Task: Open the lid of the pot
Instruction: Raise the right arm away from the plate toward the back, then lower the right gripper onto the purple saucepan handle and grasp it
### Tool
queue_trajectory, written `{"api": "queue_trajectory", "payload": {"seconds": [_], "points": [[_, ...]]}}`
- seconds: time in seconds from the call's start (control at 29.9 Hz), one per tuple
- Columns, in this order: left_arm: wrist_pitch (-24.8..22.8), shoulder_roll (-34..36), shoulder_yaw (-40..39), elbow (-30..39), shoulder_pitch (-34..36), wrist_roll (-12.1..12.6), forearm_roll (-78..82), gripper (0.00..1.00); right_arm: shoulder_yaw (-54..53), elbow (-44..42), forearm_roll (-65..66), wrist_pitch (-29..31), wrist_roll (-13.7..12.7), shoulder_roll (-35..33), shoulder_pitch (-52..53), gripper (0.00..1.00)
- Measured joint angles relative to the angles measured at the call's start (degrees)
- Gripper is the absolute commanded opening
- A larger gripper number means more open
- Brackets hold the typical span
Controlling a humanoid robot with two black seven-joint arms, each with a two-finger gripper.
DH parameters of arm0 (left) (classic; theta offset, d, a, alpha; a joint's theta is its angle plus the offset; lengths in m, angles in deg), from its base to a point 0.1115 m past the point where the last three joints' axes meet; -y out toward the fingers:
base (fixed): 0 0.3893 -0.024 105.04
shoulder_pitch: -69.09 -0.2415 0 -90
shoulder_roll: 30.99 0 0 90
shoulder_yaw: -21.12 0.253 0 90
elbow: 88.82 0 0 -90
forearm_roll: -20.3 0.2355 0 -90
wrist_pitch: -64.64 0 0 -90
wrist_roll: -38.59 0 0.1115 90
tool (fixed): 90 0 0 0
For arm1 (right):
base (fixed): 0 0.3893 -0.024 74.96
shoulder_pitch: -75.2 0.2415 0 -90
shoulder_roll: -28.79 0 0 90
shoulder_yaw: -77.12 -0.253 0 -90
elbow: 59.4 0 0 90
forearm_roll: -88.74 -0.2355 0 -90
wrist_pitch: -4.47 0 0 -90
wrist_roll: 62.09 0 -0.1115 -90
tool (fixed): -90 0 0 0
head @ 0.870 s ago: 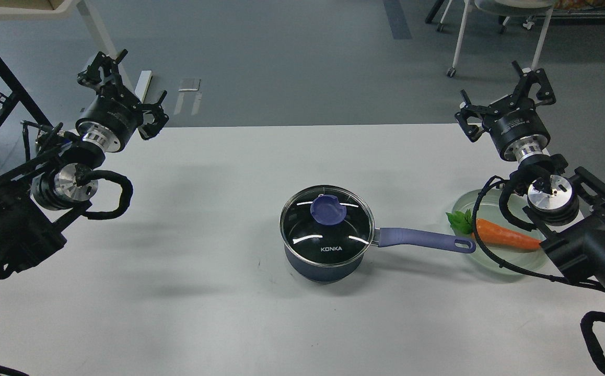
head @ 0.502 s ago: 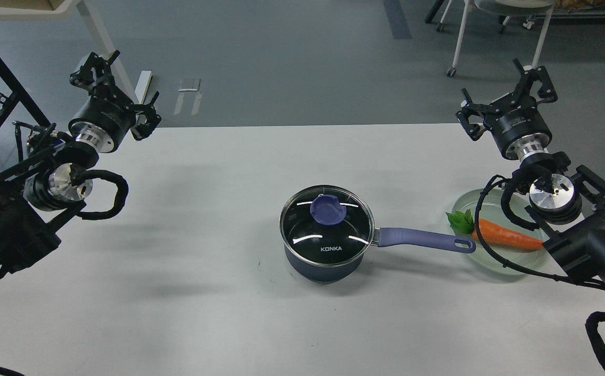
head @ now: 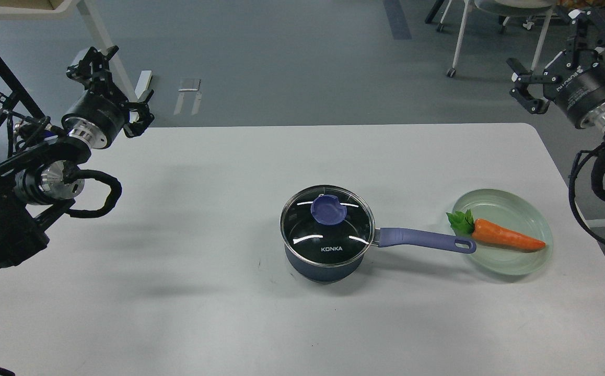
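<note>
The lid [head: 327, 221] sits on the pot [head: 323, 261], mid-table between both grippers. Right of the pot's handle [head: 422, 239], a carrot [head: 506, 235] lies on a plate [head: 511, 263].

a dark blue pot [head: 323, 261] is seen near the middle of the white surface [head: 177, 292], with its glass lid [head: 327, 224] closed on it. the handle [head: 423, 240] is pointed toward a green plate [head: 511, 261], where a carrot [head: 506, 236] is laid. the left gripper [head: 110, 78] and right gripper [head: 561, 52] are held open, well apart from the pot.
</note>
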Motion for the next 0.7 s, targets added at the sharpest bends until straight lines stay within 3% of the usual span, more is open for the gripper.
{"api": "queue_trajectory", "payload": {"seconds": [0.33, 0.5, 0.7], "points": [[0.50, 0.14, 0.15, 2.14, 0.17, 0.08, 3.72, 0.99, 1.02, 16.95, 38.98, -1.83, 0.12, -5.58, 3.86, 1.00], [0.57, 0.34, 0.08, 2.51, 0.44, 0.07, 5.61, 0.99, 8.55, 24.89, 61.88, -1.98, 0.71, -7.20, 6.33, 1.00], [0.63, 0.33, 0.07, 2.54, 0.67, -0.02, 5.93, 0.99, 19.45, 32.60, 76.53, -2.97, 1.39, -11.27, 12.10, 1.00]]}}
